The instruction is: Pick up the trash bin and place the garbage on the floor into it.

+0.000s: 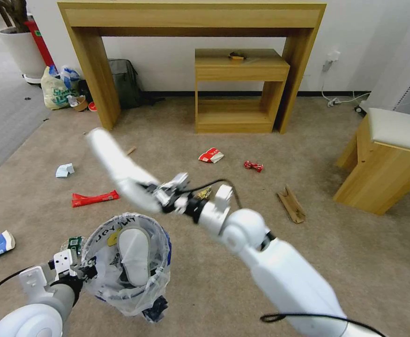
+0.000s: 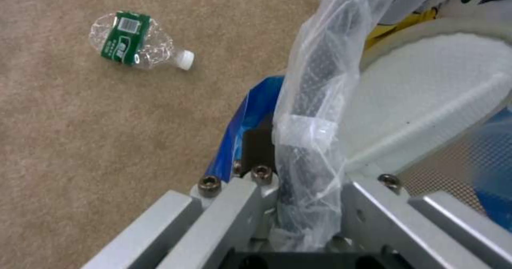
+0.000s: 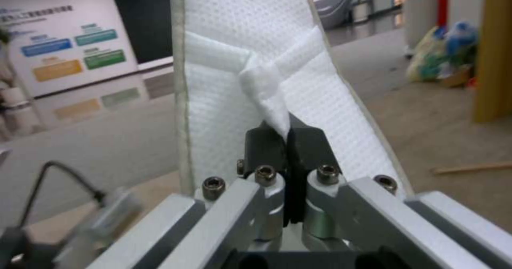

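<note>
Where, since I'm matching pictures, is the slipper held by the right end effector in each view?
Head view: held slipper, centre-left, above the trash bin.
Left wrist view: another slipper, inside the bin.
Right wrist view: held slipper centre, pinched by the right end effector.
Shared landmark: beige carpet.

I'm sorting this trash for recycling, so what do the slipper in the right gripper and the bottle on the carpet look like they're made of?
Slipper: seemingly soft white non-woven fabric; dimpled weave, matte. It is pinched by the right gripper.
Bottle: clear thin plastic, glossy and crumpled, with a white cap and a green label, probably paper or film.
</note>
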Controlling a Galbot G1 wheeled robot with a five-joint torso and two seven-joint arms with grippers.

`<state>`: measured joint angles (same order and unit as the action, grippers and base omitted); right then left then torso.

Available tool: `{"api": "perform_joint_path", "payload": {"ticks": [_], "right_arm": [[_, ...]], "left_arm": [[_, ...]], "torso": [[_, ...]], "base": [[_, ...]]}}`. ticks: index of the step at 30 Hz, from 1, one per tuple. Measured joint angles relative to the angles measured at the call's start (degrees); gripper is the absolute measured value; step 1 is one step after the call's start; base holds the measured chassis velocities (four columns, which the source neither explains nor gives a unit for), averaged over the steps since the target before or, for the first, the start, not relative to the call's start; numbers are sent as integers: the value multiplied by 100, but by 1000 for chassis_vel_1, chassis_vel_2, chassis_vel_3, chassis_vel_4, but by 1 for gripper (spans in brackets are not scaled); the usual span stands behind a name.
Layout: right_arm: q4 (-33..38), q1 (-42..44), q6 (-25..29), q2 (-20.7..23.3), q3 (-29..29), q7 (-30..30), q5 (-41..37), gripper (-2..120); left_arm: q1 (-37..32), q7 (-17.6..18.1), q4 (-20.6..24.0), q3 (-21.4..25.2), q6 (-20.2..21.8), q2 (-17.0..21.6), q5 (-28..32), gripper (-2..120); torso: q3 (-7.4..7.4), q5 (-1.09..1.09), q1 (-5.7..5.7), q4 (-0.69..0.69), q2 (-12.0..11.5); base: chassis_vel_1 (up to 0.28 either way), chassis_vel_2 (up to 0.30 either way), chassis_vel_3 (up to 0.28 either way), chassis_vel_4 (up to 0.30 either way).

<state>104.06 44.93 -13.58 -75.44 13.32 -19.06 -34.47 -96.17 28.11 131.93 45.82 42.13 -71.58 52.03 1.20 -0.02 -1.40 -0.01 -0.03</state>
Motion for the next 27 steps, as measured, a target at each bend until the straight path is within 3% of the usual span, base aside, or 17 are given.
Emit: {"api": "perform_joint_path", "payload": {"ticks": [17,27], "right_arm": [[-622,605,325,-249,556,228,471,0],[-427,665,392,14,595,314,580,36]], "left_arm": [[-3,16,64,-35,0,-97,-16,0],[-8,26,125,26,0,-77,16,0]], "torso": [[0,1,0,-1,0],[0,2,0,-1,0]], "base": [[0,0,0,0],[0,0,0,0]]}}
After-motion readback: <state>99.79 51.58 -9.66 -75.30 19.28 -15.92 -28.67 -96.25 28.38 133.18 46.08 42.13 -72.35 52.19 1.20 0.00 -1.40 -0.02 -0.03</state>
